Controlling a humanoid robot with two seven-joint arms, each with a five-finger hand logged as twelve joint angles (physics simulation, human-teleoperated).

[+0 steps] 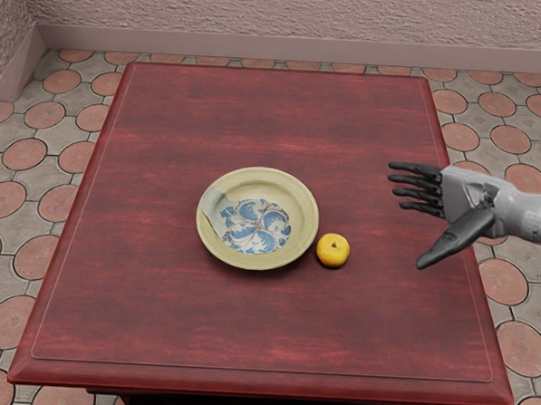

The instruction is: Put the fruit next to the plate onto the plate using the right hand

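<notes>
We are holding our right hand point(447, 201) out over the table point(165, 142), the arm coming in from the three o'clock edge. The fingers point(412, 183) are stretched apart and pointing toward nine o'clock, and the thumb point(450, 241) is hanging down toward seven o'clock. The hand is gripping nothing. We judge that we are keeping it wide like this so there is room for a round object to fit between thumb and fingers once we close in.

The fruit point(333, 250), small, orange and round, is sitting on the bare wood just beside the plate point(259, 175), at about four o'clock from the plate's middle. Whether it is touching the rim we cannot tell. It is lying at about eight o'clock from our hand, with clear tabletop between the two. The plate is resting near the middle of the table, its blue-patterned well holding nothing.

We are working with this hand because the fruit lies on the plate's near side to it, so we are not needing to cross over the dish. The task is only beginning. As we see it, the next move is calling for a low approach toward eight o'clock. Since a round fruit rolls easily, a nudge from the fingers could send it away.
</notes>
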